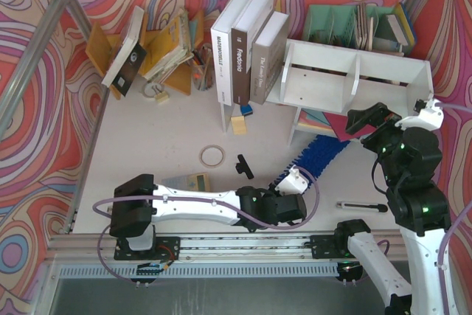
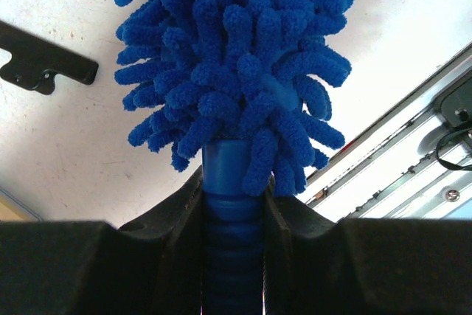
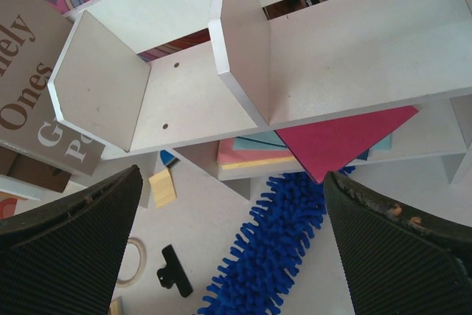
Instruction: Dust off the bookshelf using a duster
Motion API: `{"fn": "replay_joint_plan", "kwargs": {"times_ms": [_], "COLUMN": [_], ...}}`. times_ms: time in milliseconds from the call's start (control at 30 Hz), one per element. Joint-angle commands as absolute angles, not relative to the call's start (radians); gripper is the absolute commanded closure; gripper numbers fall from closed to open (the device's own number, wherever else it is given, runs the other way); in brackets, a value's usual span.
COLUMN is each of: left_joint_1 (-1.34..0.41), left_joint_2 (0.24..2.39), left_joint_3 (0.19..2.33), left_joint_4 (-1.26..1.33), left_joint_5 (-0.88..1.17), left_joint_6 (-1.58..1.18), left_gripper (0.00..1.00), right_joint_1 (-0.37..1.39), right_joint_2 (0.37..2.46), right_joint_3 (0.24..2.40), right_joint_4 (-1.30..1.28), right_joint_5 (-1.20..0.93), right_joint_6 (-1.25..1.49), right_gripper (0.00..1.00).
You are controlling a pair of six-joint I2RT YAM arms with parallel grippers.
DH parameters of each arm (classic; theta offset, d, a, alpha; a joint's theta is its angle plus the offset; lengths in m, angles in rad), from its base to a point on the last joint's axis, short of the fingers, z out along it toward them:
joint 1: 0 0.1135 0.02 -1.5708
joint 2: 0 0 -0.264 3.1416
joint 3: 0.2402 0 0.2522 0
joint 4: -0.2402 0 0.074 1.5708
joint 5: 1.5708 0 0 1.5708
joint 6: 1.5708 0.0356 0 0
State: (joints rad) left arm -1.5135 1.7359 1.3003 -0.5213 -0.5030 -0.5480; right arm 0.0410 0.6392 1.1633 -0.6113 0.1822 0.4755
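The white bookshelf (image 1: 354, 79) stands on legs at the back right, split by a divider; the right wrist view looks into both compartments of the bookshelf (image 3: 332, 42). The fluffy blue duster (image 1: 321, 154) slants across the table, its tip by the shelf's legs. My left gripper (image 1: 291, 182) is shut on the duster's blue handle (image 2: 228, 175), and the duster head (image 2: 236, 57) fans out just past the left gripper (image 2: 232, 212). My right gripper (image 1: 369, 119) hovers open in front of the shelf, above the duster (image 3: 273, 256); nothing is between the right gripper's (image 3: 232, 175) fingers.
Coloured paper sheets (image 3: 346, 138) lie under the shelf. A black clip (image 1: 243, 165), a tape ring (image 1: 212, 156) and a white-and-grey pen-like tool lie on the table. Upright books (image 1: 247, 46), a yellow rack (image 1: 158, 46) and a green organiser (image 1: 354, 23) line the back.
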Motion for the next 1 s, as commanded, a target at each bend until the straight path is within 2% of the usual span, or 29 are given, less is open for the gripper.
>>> {"fn": "replay_joint_plan", "kwargs": {"times_ms": [0, 467, 967], "left_joint_1": [-1.514, -1.517, -1.476], "left_joint_2": [1.754, 1.92, 1.952], "left_joint_3": [1.359, 1.559, 1.463], "left_joint_4": [-0.455, -0.478, -0.474], "left_joint_5": [-0.525, -0.378, -0.338], "left_joint_6": [-0.511, -0.387, -0.462], "left_gripper": [1.0, 1.0, 1.0], "right_joint_1": [0.043, 0.043, 0.043], "right_joint_2": [0.624, 0.622, 0.628], "right_joint_3": [1.16, 1.161, 1.161], "right_joint_4": [-0.598, -0.601, -0.594], "right_joint_5": [0.186, 0.192, 0.188], "right_joint_6": [0.467, 0.462, 0.465], "right_gripper": [0.01, 0.01, 0.01]}}
